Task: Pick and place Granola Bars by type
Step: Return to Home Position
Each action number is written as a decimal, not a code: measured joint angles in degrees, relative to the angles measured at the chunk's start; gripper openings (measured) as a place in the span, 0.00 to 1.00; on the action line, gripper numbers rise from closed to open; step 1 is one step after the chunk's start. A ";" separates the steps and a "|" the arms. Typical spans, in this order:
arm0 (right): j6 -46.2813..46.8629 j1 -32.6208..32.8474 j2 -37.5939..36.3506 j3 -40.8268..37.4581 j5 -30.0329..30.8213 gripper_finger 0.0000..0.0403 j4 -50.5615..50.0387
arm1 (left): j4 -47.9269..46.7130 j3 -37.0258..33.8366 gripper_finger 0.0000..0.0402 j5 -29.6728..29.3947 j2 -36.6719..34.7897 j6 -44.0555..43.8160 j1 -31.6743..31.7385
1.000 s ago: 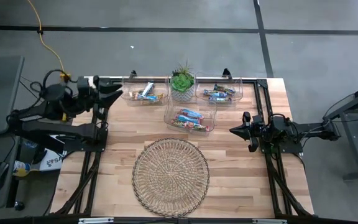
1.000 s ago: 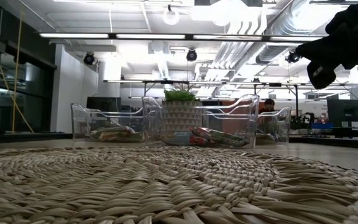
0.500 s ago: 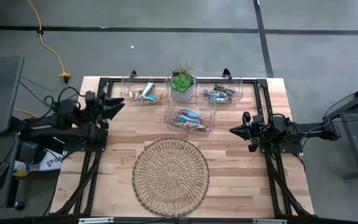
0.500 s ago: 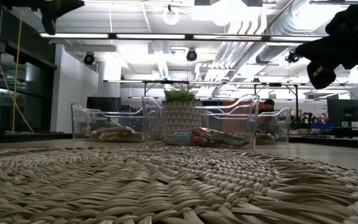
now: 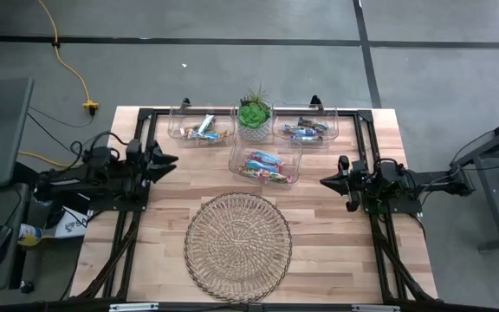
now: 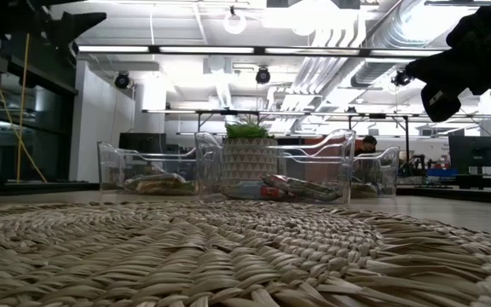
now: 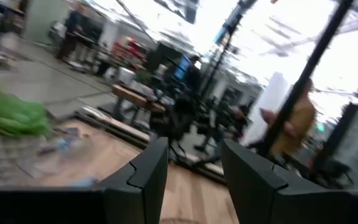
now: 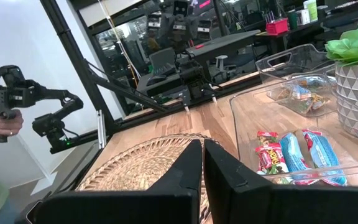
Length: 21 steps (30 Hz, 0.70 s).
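Your granola bars (image 5: 265,166) lie in three clear bins (image 5: 294,156) at the bench's far side. They look light, slick and crinkly, so pinch across the width. Left hand (image 5: 171,159) fingers apart, right hand (image 5: 322,182) closed, both empty.

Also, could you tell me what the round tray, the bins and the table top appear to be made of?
Round tray: woven natural fibre, probably wicker or seagrass, matt; coiled braided strands show.
Bins: clear hard plastic, glossy; contents show through the walls.
Table top: light wood, likely butcher block; parallel strips and grain show.
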 joint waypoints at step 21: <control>0.00 -0.01 0.00 0.00 0.00 0.00 0.04 | 3.18 -11.15 0.21 8.42 0.00 3.04 0.00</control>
